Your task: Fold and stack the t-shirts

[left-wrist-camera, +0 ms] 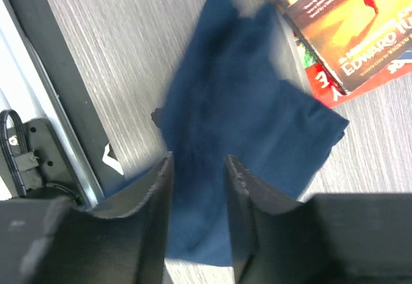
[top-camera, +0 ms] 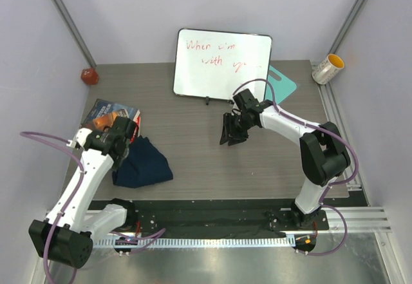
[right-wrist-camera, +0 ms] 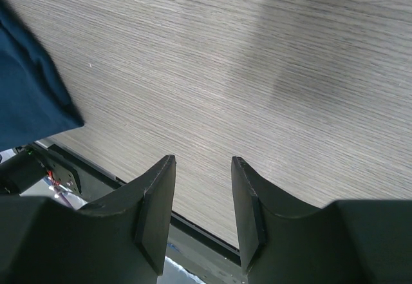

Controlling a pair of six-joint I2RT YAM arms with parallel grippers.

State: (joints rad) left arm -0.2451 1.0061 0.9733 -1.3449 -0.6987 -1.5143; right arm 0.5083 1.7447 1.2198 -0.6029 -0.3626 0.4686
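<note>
Books [left-wrist-camera: 347, 33] touch the crumpled t-shirt [left-wrist-camera: 244, 123] beneath parted, empty left fingers [left-wrist-camera: 158, 219], while right fingers [right-wrist-camera: 158, 213] hang parted over the table [right-wrist-camera: 257, 71].

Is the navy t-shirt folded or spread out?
Folded, loosely: the t-shirt lies as a compact, uneven bundle beside the book, no sleeves spread.

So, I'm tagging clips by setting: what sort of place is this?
Probably a robotics lab test cell, not a home: two robot arms bolted to a rail at the table edge, bare pale enclosure walls, and props like a scribbled whiteboard and a navy t-shirt.
</note>
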